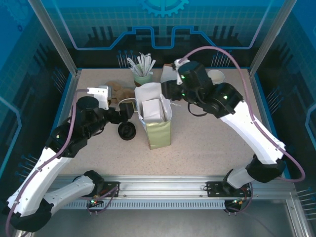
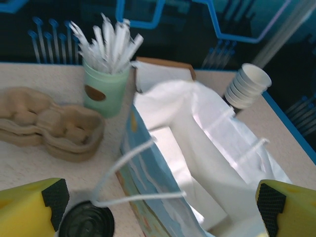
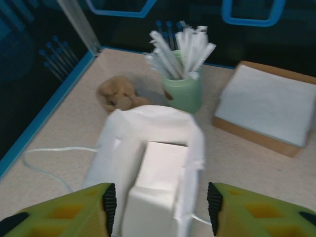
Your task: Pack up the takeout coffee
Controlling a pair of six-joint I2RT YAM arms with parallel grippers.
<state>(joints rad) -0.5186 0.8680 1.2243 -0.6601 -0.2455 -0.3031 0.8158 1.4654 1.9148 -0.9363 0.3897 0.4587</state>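
Takeout coffee (image 1: 127, 131) stands upright on the surface (image 1: 212, 148), just left of the white paper bag (image 1: 157, 118), black lid up. It's not in the bag yet and nothing is holding it. In the left wrist view we see its lid at the bottom edge, beside the bag's string handle (image 2: 138, 197).

Left gripper (image 2: 158, 210): fingers spread wide, empty, hovering at the bag's left side, with the cup lid just inside its left finger (image 2: 29, 207). We read that as lining up for the cup pick, not a grasp.

Right gripper (image 3: 160, 210): fingers apart, high above the right side of the bag's mouth, not clamped on anything we can see. It's opening and moving fast, not holding the mouth spread or steadying the bag.

The bag is upright with its mouth open. A white folded item (image 1: 152, 109) is already inside, so we judge room for the cup is tight.

Behind the bag: mint cup of wrapped straws (image 1: 142, 74), cardboard carriers (image 2: 49, 126), napkin tray (image 3: 269, 106), stack of lidless cups (image 2: 249, 86). All stand apart from the bag and out of the path.

Risk: the thin bag wall folds or tips if the cup catches the rim.
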